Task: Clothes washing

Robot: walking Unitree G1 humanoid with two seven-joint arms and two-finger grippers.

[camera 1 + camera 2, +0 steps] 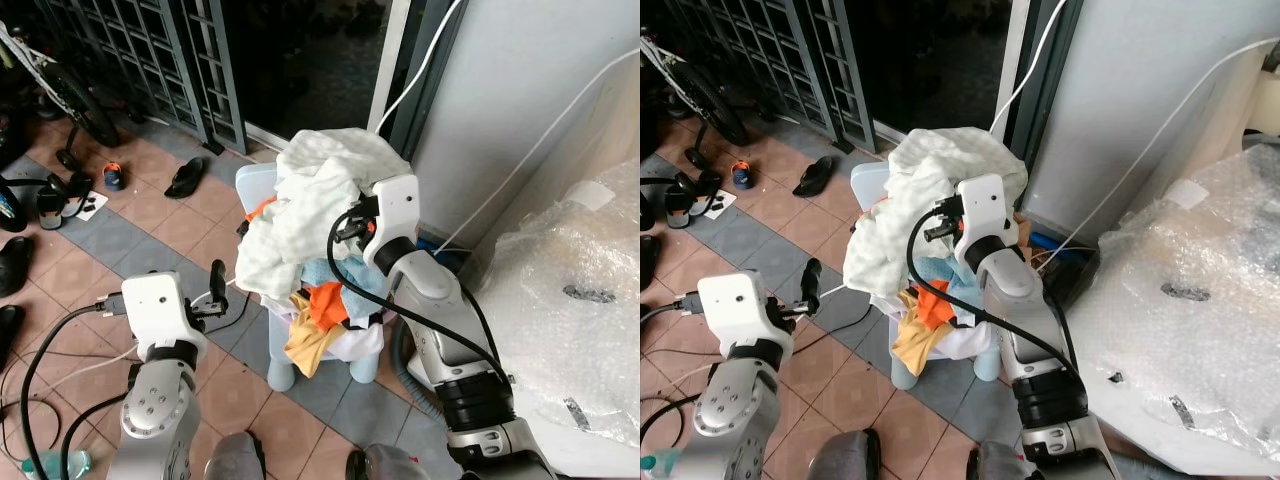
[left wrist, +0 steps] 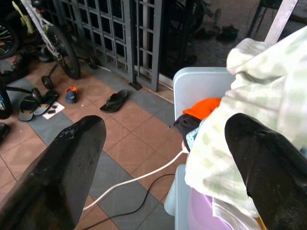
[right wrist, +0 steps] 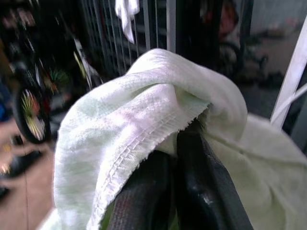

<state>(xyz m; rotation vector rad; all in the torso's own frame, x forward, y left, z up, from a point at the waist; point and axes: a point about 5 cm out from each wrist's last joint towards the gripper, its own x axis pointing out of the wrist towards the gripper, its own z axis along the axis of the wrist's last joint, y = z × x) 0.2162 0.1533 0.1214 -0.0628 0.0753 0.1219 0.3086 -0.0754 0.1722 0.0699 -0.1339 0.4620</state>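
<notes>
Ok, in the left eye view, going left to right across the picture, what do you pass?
Bicycle wheel → black sandal → left gripper → pale cloth on the laundry pile → right arm → bubble wrap.

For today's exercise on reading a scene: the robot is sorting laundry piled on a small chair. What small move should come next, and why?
Probably raise the right gripper a little. Its fingers are shut on the pale green cloth, which drapes over the clothes pile on the light blue chair; lifting would free it. The left gripper is open beside the chair.
</notes>
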